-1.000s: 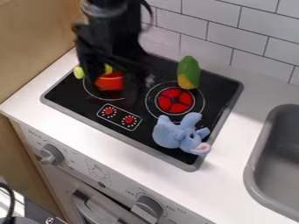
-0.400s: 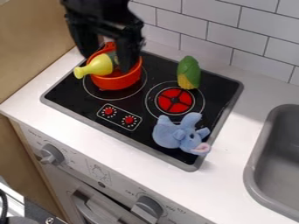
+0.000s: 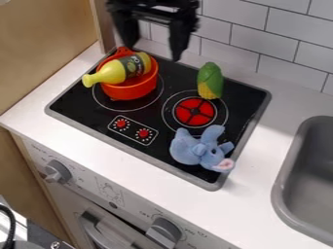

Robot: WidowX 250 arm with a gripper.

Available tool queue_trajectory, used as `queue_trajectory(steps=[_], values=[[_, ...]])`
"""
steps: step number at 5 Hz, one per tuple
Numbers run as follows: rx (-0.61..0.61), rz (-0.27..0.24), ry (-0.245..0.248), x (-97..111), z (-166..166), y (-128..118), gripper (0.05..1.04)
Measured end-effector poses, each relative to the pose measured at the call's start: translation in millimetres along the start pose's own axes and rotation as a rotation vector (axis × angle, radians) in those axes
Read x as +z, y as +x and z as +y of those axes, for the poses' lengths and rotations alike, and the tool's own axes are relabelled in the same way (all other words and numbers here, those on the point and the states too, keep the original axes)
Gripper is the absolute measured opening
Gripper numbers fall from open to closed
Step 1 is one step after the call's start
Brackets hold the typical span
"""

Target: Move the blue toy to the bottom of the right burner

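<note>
Toy stove with black gripper, seen at a slant from above; all positions are given relative to the right burner (image 3: pixel 195 112), a red disc with dark spokes inside thin pale rings. The blue toy (image 3: pixel 190 150), a plush elephant, lies on the black cooktop (image 3: pixel 84 104) just below the right burner. Its ears reach the outer ring as seen here, and its pink-tipped snout points down and to the right, over the grey border. The gripper (image 3: pixel 153 49) hangs above and to the left of the right burner, with its two fingers spread wide: the pincer is open. The green and yellow corn (image 3: pixel 209 80) lies just above the right burner, its yellow end at the rings. To the upper left of the burner is the orange-red pot (image 3: pixel 130 91); a yellow bottle (image 3: pixel 112 73) leans in it at a tilt, its neck projecting over the rim, away from the burner. The printed control panel (image 3: pixel 133 130) is to the lower left of the burner, and the grey sink (image 3: pixel 281 187) is well to its right.
</note>
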State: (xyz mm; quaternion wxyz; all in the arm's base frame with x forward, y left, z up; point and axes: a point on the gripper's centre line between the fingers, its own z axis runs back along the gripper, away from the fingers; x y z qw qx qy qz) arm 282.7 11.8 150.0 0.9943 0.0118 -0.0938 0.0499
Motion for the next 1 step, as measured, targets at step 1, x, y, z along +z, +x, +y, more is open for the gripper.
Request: queue_trajectory(steps=[1], values=[[0.014, -0.001, 0.01, -1.9, -10.0, 5.3, 1.0]])
